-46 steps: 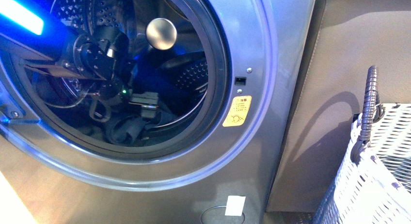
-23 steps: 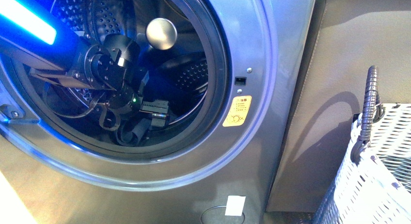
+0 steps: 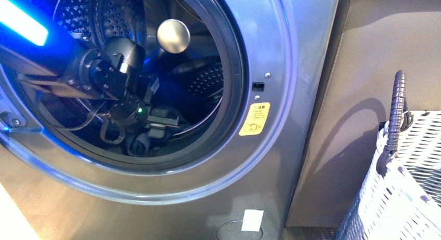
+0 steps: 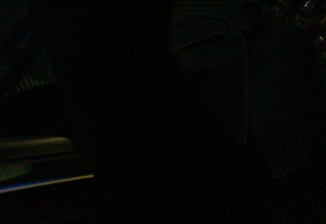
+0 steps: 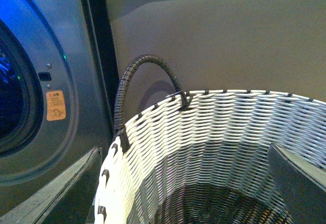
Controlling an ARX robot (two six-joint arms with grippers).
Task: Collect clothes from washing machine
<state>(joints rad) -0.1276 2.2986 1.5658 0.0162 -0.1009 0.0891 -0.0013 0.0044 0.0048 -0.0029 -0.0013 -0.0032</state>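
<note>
The grey washing machine (image 3: 294,89) fills the front view, its round porthole open; its front also shows in the right wrist view as the washing machine (image 5: 76,40). My left arm reaches into the perforated drum, and my left gripper (image 3: 162,121) is open low inside, just above a dark bundle of clothes (image 3: 136,144) on the drum's floor. I cannot tell whether it touches the fabric. The left wrist view is dark. My right gripper (image 5: 183,150) hangs open over the woven basket (image 5: 204,127), with nothing between its fingers (image 5: 300,178).
The white woven basket (image 3: 411,198) with a dark looped handle (image 3: 396,110) stands right of the machine, against a brown panel (image 3: 364,53). An orange sticker (image 3: 254,119) sits beside the black door gasket (image 3: 236,79). A blue light strip glows on the left arm.
Inside the drum my left arm swung right and lower, then edged back left. The gripper now sits closer to the dark clothes. The basket stayed put.
</note>
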